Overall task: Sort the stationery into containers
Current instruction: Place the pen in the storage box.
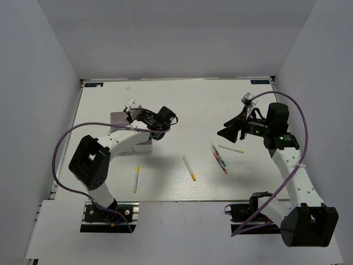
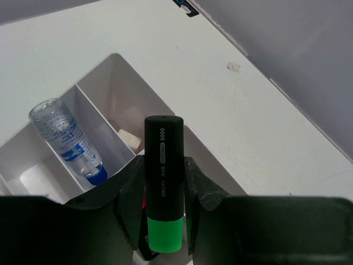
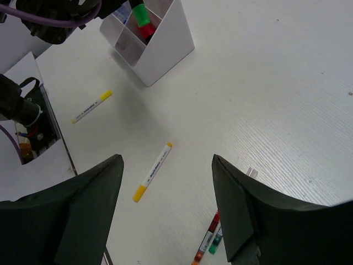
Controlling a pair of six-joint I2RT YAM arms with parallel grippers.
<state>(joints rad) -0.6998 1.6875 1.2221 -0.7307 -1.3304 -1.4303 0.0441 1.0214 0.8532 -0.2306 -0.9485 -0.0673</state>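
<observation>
My left gripper (image 2: 164,187) is shut on a black highlighter with a green end (image 2: 163,176) and holds it over the white containers (image 2: 113,72). The same highlighter (image 3: 140,13) shows in the right wrist view, held above a compartment beside a red item (image 3: 146,31). One compartment holds a clear bottle with a blue cap (image 2: 65,138), another a beige eraser (image 2: 130,138). In the top view my left gripper (image 1: 142,118) hangs over the containers (image 1: 143,146). My right gripper (image 1: 223,133) is open above the table, over a white-and-yellow pen (image 3: 152,172).
Loose on the table lie a yellow pen (image 1: 135,179), a white-and-yellow pen (image 1: 189,168), red and green pens (image 1: 219,157) and a thin white pen (image 1: 230,148). A small white piece (image 2: 234,67) lies near the far wall. White walls enclose the table.
</observation>
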